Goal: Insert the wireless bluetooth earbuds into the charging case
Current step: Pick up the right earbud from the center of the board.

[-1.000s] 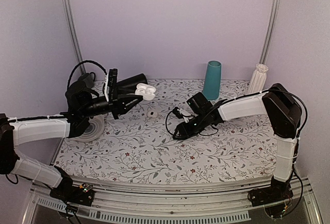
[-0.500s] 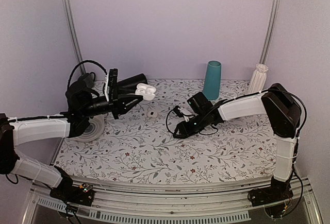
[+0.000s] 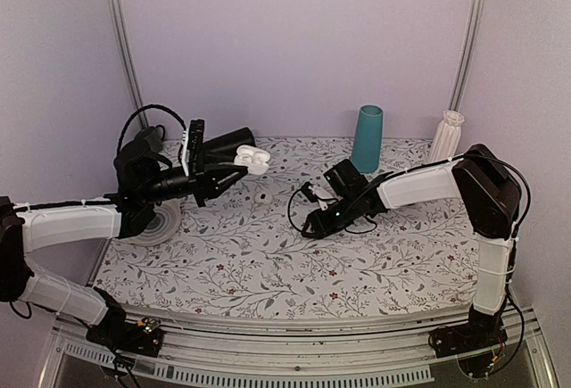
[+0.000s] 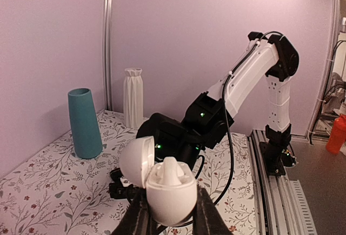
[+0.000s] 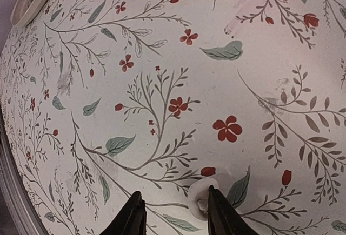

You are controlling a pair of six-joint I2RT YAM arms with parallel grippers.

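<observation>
My left gripper (image 3: 234, 167) is shut on the white charging case (image 3: 251, 158) and holds it above the table's back left. In the left wrist view the case (image 4: 172, 194) sits between the fingers (image 4: 207, 216), its lid (image 4: 137, 162) is open, and one white earbud (image 4: 172, 171) is seated in it. My right gripper (image 3: 308, 225) is open and low over the table's middle. In the right wrist view a small white earbud (image 5: 200, 196) lies on the cloth between the fingertips (image 5: 135, 208), against the right one. A small white round piece with a dark centre (image 3: 263, 198) lies between the two grippers.
A teal cup (image 3: 367, 138) and a white ribbed vase (image 3: 446, 136) stand at the back right. A white round dish (image 3: 161, 223) lies under the left arm. A black cable (image 3: 293, 208) loops beside the right gripper. The floral cloth (image 3: 268, 263) covers the table.
My right gripper has shifted slightly over the cloth. The left arm and the case have not moved.
</observation>
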